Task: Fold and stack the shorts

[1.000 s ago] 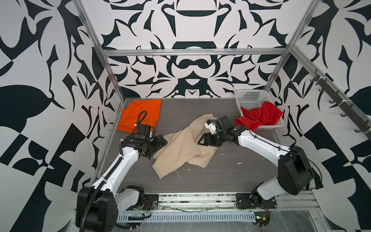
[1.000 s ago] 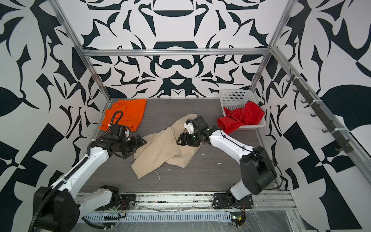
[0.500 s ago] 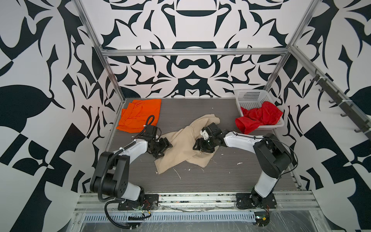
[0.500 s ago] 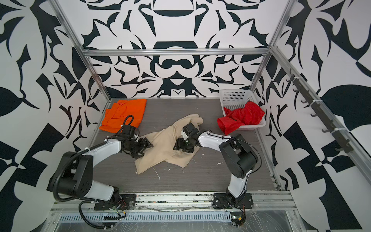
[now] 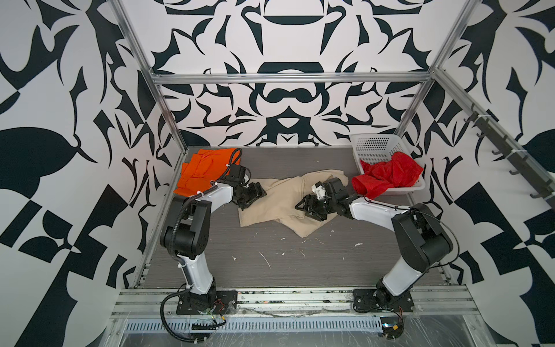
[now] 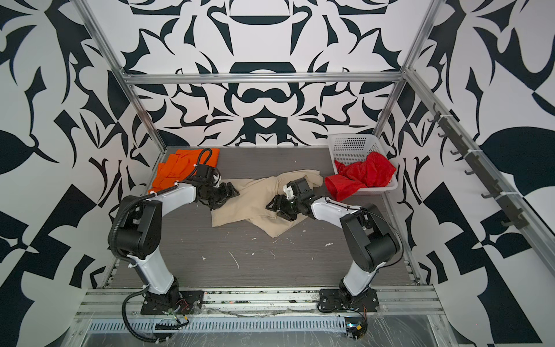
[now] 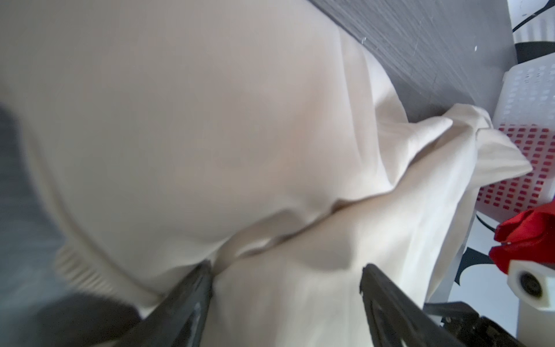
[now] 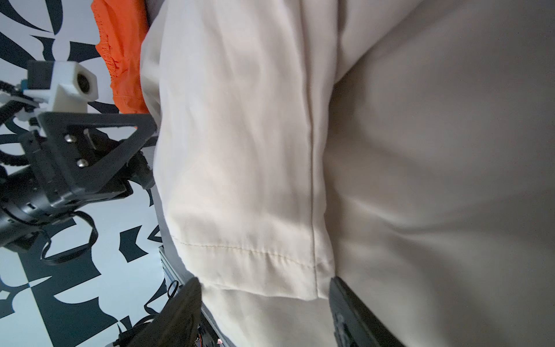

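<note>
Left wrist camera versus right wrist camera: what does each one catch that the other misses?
Only the left wrist view shows the white basket, the red shorts and a ribbed waistband. Only the right wrist view shows the orange shorts, a stitched hem and the left arm's wrist camera. Both are mostly filled by the beige shorts, with the left gripper or right gripper open around the cloth.

The left arm [image 5: 219, 195] and right arm [image 5: 372, 210] are clad in white shells, jointed in black, with black cables [image 5: 387, 207] tied along.
</note>
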Controlling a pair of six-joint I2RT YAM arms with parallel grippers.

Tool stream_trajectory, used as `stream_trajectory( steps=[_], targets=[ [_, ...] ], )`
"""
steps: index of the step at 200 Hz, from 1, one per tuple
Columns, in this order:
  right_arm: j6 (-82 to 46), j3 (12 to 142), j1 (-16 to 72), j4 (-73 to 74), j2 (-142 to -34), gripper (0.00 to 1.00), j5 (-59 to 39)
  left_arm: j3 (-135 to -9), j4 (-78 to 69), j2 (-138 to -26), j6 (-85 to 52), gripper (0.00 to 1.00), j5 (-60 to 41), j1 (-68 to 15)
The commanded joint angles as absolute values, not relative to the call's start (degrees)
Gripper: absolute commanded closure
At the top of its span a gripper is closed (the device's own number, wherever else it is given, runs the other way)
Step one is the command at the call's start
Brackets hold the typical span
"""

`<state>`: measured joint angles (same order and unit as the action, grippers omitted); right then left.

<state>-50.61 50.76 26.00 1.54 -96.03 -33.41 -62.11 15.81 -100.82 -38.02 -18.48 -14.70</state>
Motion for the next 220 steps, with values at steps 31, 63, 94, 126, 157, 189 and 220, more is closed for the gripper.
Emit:
stream_trajectory(
  steps=[31,63,94,126,157,189,220],
  targets=[
    [-56.61,46.32,23.13,14.86,-96.82,0.29,-36.15,-49.02,13.86,-88.74,-37.7,0.19,-23.54,-10.32],
    [-57.39,45.85,22.43,20.3,-99.3,0.32,-38.7,-40.11,6.24,-84.51,-40.94,0.19,-29.12,-5.65],
    [-58.8,46.19,22.41,24.6,-102.76,0.34,-41.67,-35.99,3.8,-82.34,-42.28,0.2,-31.02,-2.71],
    [-59.69,46.01,22.46,28.75,-105.56,0.34,-43.08,-33.15,2.02,-80.59,-42.51,0.2,-31.58,-2.27],
    [-63.61,45.28,22.43,37.35,-108.98,0.37,-45.1,-28.75,-2.19,-78.77,-44.82,0.21,-32.22,-1.52],
    [-66.18,44.54,22.41,43.14,-110.3,0.51,-45.9,-24.73,-6.81,-78.15,-46.52,0.2,-33.26,-1.03],
    [-67.4,43.71,22.41,45.09,-108.9,0.76,-45.74,-21.74,-13.33,-78.83,-48.5,0.21,-34.82,-1.1]
  ],
)
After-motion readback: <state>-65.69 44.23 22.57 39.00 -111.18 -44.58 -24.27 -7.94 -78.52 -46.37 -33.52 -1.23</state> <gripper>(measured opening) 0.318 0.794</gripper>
